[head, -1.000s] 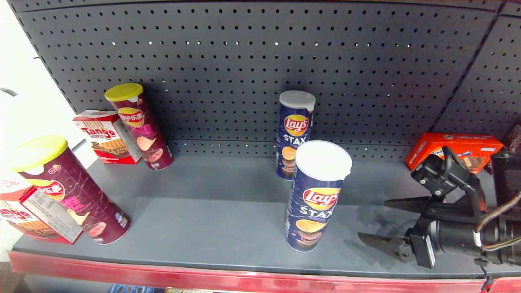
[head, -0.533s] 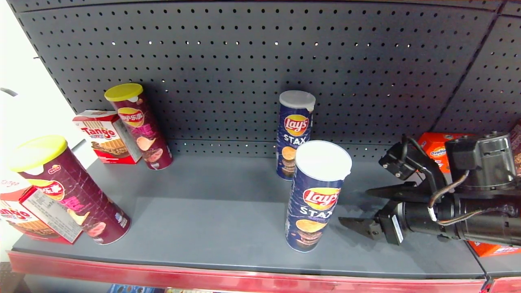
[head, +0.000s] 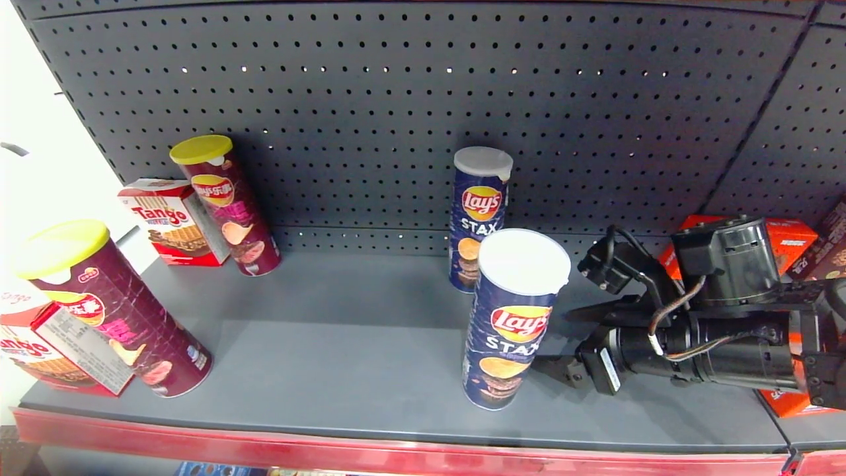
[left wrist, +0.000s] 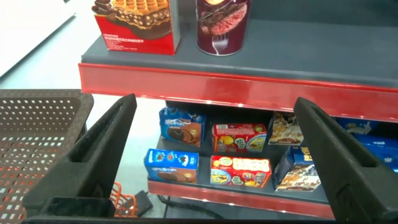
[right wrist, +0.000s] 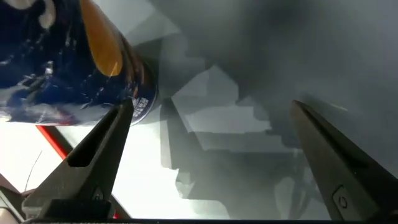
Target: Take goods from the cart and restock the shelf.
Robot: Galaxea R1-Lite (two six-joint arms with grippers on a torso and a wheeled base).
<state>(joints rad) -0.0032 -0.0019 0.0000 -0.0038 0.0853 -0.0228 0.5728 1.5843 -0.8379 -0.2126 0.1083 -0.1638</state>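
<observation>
Two blue cans stand upright on the grey shelf: the front can near the red front edge, the rear can close behind it at the pegboard panel. Right hand: fingers spread wide, holding nothing, slanting down toward the shelf, tips just beside the front can's lower half. Left hand: fingers spread wide, empty, facing the lower shelves of boxed goods, near the cart.
</observation>
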